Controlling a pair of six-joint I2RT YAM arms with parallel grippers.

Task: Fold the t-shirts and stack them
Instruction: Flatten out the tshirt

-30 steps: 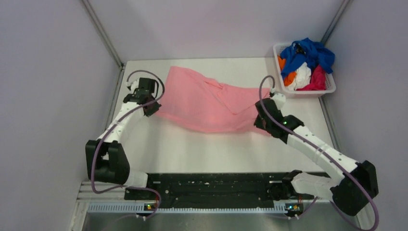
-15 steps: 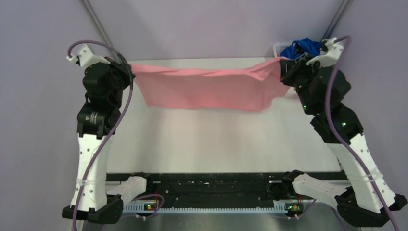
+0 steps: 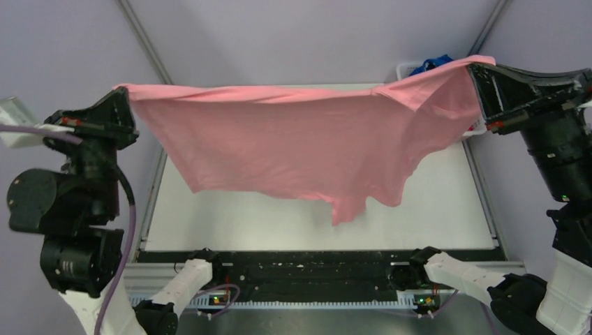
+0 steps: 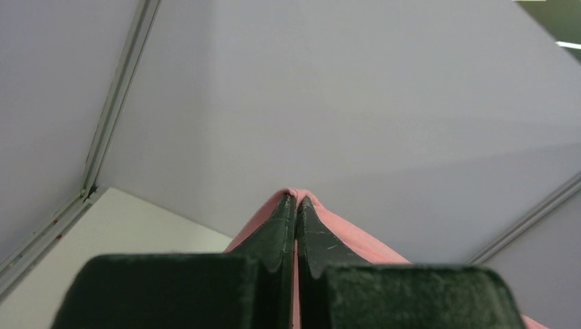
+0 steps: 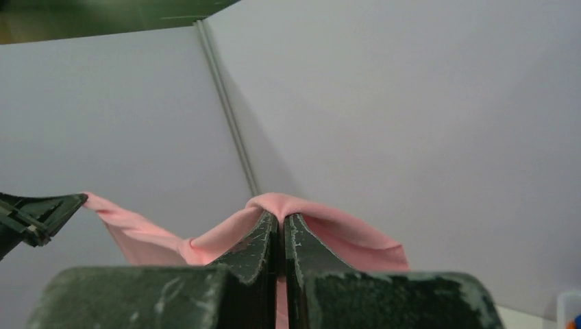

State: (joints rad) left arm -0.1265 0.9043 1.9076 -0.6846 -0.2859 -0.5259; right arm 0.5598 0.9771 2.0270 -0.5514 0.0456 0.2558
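The t-shirt is plain salmon-pink, no print anywhere. The left gripper and right gripper are black, the table is white, and a scrap of royal-blue shirt shows behind.

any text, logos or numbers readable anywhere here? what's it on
No readable text in any view.
The salmon-pink t-shirt is plain: no print or tag shows.
The left arm and right arm carry no legible markings.
The white basket is mostly hidden behind the shirt; no label shows on it.
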